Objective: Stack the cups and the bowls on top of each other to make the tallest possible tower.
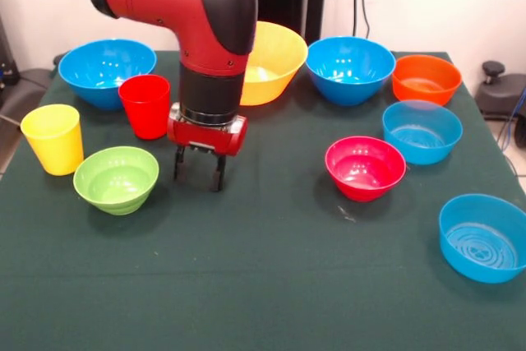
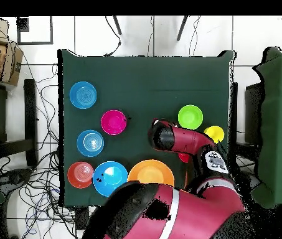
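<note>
My gripper [image 1: 200, 172] is open and empty, pointing down just above the green cloth. It hangs between the light green bowl [image 1: 117, 178] and the pink-red bowl [image 1: 365, 166]. The red cup [image 1: 146, 104] stands upright just behind it, and the yellow cup [image 1: 53, 137] stands at the left. The big yellow-orange bowl [image 1: 271, 59] sits behind the arm, empty. Two deep blue bowls [image 1: 107, 70] [image 1: 350, 67], the orange bowl [image 1: 426, 78] and two paler blue bowls [image 1: 422, 129] [image 1: 483, 236] each stand alone. In the overhead view the arm [image 2: 168, 138] hides the gripper.
The green-covered table [image 1: 263, 285] has its front edge below the picture. In the overhead view cables lie on the floor around the table, and other green-covered tables stand at both sides.
</note>
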Controlling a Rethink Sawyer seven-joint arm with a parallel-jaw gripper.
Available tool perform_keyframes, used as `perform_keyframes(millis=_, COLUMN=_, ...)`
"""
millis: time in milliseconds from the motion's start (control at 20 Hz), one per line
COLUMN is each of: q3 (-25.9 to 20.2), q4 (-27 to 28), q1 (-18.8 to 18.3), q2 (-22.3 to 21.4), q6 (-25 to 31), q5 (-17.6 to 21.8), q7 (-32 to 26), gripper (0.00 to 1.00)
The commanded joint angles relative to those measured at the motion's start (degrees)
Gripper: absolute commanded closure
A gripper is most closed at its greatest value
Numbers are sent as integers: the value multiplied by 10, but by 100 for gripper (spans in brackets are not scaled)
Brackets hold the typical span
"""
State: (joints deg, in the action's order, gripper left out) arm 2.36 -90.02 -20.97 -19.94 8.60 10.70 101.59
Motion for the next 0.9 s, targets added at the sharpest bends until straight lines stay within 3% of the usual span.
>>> perform_keyframes(millis=50, q3=2, q4=-28, q1=0, q2=-9, q6=-58, q5=23, q7=78, gripper=0)
perform_keyframes(millis=200, q3=4, q4=-41, q1=1, q2=-13, q6=-68, q5=23, q7=82, gripper=0)
perform_keyframes(millis=600, q3=-6, q4=-128, q1=0, q2=-150, q6=11, q5=9, q7=63, gripper=0)
perform_keyframes(millis=900, q3=21, q4=-113, q1=25, q2=-135, q6=9, q5=1, q7=69, gripper=0)
